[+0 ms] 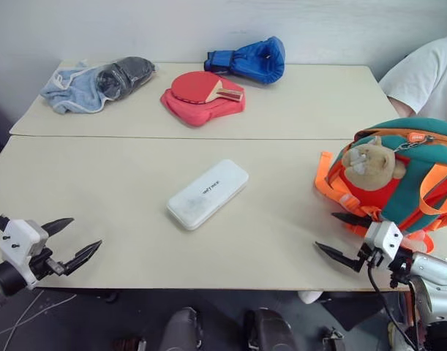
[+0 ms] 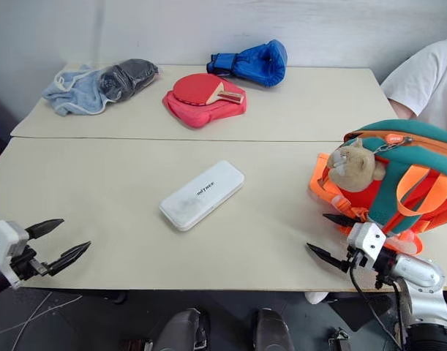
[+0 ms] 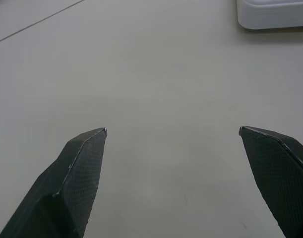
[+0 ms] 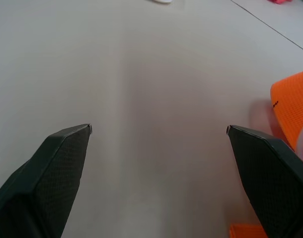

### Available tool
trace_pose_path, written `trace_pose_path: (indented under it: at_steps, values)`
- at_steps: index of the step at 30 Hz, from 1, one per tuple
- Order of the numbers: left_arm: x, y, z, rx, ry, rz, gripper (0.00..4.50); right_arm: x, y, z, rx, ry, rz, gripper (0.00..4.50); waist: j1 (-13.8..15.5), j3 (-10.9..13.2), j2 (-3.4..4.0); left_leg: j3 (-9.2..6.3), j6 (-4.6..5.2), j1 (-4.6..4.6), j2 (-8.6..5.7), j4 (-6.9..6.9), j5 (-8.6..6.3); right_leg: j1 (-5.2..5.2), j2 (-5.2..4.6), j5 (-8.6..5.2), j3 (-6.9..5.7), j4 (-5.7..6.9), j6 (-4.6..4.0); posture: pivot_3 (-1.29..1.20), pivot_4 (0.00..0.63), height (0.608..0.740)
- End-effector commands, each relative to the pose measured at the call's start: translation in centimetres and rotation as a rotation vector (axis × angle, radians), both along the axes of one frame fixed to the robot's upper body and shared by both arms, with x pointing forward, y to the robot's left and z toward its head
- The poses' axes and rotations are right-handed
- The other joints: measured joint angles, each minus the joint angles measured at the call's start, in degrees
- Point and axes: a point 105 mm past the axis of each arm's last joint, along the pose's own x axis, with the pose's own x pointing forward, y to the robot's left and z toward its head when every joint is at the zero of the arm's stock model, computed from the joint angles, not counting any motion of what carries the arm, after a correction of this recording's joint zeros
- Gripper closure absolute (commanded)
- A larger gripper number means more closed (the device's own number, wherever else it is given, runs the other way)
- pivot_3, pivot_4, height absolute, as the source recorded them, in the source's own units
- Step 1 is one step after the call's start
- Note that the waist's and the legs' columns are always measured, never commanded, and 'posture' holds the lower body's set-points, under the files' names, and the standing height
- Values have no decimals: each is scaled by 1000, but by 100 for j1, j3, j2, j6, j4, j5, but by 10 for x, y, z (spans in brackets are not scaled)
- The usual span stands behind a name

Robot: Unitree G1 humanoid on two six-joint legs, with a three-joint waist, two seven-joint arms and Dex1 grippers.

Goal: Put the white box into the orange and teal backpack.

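Note:
The white box (image 1: 208, 193) lies flat and slanted in the middle of the near table, small dark lettering on top; its corner (image 3: 272, 14) shows in the left wrist view. The orange and teal backpack (image 1: 410, 173) stands at the table's right edge with a tan plush toy (image 1: 370, 162) on its front and an orange strap (image 4: 291, 99) trailing on the table. My left gripper (image 1: 81, 238) is open over the near left corner, empty, far from the box. My right gripper (image 1: 333, 232) is open and empty just in front of the backpack's lower straps.
On the far table lie a red paddle on its red case (image 1: 203, 95), a blue boxing glove (image 1: 251, 58) and a blue towel with a dark cloth (image 1: 99, 82). A person in a white shirt (image 1: 426, 79) sits behind the backpack. A seam (image 1: 208, 137) joins the two tables.

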Motion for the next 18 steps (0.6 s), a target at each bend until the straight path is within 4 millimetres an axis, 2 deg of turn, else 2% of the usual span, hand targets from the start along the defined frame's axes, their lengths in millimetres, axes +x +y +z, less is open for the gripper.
trace_pose_path:
  at_steps: [1, 5, 9, 10, 12, 14, 17, 18]
  values:
    - [-2, -4, 10, 16, -45, -18, 0, -2, -6, 8, -7, -33, 2, 27, 0, 1, 1, 0, 0, 1, 1, 0, 0, 0, 0, 0, 0, 0, 0, 0, 150, 740]
    - [3, -15, 11, -54, -36, -28, 0, 1, 10, 11, 12, -29, 41, 27, 11, 4, 7, 0, -1, 2, 2, 1, -2, 0, -1, 0, 3, 1, 0, 0, 150, 740]
    - [2, -30, 15, -120, -19, -68, 0, 2, 42, 23, 52, 9, 127, 27, 0, 8, 13, 0, -3, 1, 5, -1, -3, -2, -1, 0, 6, 1, 0, 0, 150, 740]
    - [2, -36, 16, -135, -22, -75, 0, 0, 55, 27, 58, 26, 168, 198, -6, 11, 18, 0, -5, 1, 6, -2, -4, -4, -1, 0, 6, 1, -1, 0, 150, 740]
    - [3, -44, 16, -153, -33, -82, 404, -5, 81, 37, 73, 58, 245, 611, -13, 16, 28, 0, -7, 1, 6, -4, -5, -6, -1, -1, 9, 0, -2, 0, 150, 740]
    - [2, -55, 17, -186, -48, -93, 890, -7, 106, 48, 85, 74, 293, 1267, -7, 18, 31, 0, -7, 0, 7, -6, -6, -8, -1, -2, 9, 1, -5, 0, 150, 740]
    - [5, -64, 16, -194, -69, -79, 1842, 0, 130, 64, 111, 79, 275, 2359, 1, 18, 30, 0, -8, -3, 7, -4, -7, -11, -1, -3, 9, 2, -5, 0, 150, 740]
    - [7, -67, 14, -202, -82, -59, 2149, 13, 136, 70, 130, 62, 206, 2704, 7, 18, 30, 0, -13, -3, 7, -3, -9, -11, -1, -2, 9, 0, -6, 0, 150, 740]
